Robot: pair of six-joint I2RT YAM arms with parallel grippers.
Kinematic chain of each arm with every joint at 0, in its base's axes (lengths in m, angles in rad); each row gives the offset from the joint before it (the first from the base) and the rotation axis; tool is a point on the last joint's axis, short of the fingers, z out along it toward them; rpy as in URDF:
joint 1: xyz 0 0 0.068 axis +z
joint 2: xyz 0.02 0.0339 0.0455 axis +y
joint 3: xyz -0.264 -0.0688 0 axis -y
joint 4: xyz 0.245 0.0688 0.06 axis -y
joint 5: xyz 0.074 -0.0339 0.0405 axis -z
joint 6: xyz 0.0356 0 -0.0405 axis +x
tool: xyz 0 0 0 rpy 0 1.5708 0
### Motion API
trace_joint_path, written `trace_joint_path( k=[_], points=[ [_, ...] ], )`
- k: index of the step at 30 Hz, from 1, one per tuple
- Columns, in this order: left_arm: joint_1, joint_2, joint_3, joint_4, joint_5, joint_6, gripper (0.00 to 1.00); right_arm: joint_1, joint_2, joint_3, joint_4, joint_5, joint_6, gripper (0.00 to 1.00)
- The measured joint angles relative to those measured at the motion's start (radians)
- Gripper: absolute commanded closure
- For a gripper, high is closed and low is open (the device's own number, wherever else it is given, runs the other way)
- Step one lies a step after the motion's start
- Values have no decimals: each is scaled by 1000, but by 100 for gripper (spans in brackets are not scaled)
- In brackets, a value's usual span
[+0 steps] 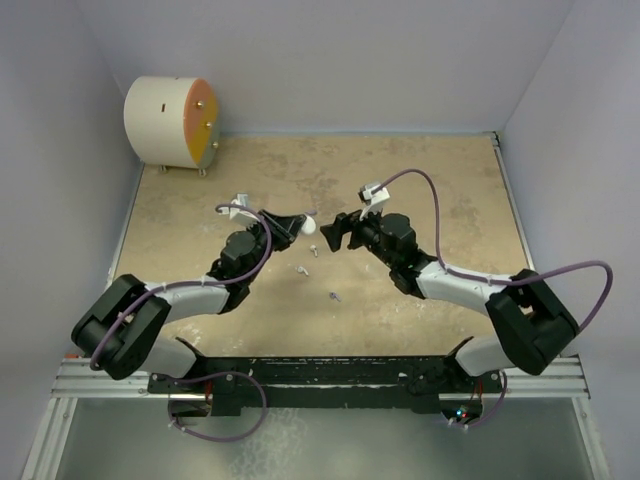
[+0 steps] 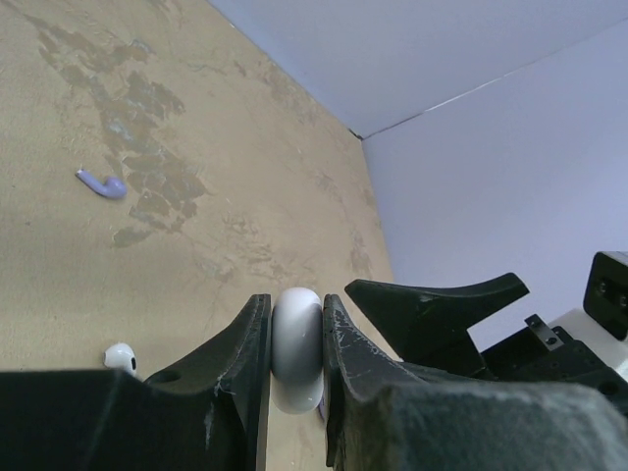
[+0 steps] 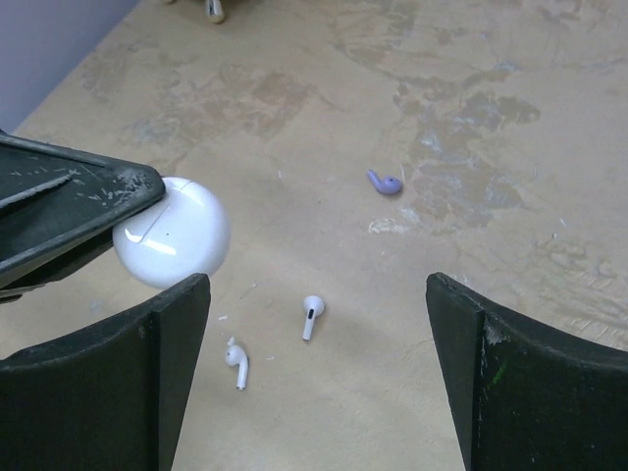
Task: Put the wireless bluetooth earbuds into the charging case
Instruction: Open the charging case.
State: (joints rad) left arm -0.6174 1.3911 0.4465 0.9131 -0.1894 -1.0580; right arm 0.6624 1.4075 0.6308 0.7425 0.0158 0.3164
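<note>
**Left gripper (image 1: pixel 305 227) clamps the white charging case (image 3: pixel 175 233) above mid-table, while the right gripper (image 1: pixel 334 231) faces it with its jaws spread wide and nothing between them.**

The case looks shut along its seam and is pinched edge-on between the left fingers (image 2: pixel 240 343). Two white earbuds (image 3: pixel 312 316) lie on the table (image 1: pixel 420 180) just near of it, with a lilac earbud (image 3: pixel 386 183) nearer still and slightly right. A fourth bud, also lilac, lies just beyond the case. The step in hand is probably opening the lid. One right fingertip should hook the lid's lip on the side clear of the left pads and lift gently. A sideways shove could squirt the smooth, rounded shell out of the clamp.
</note>
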Motion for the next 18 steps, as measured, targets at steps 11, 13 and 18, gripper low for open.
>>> trace_joint_path(
  k=[11, 13, 18],
  points=[
    [0, 59, 0, 24, 18, -11, 100, 0, 33, 28, -1, 16, 13, 7],
    [0, 68, 0, 31, 23, -18, 100, 0, 37, 33, 3, 16, 13, 7],
    [0, 84, 0, 55, 36, -32, 100, 0, 96, 60, 6, 16, 13, 7]
  ],
)
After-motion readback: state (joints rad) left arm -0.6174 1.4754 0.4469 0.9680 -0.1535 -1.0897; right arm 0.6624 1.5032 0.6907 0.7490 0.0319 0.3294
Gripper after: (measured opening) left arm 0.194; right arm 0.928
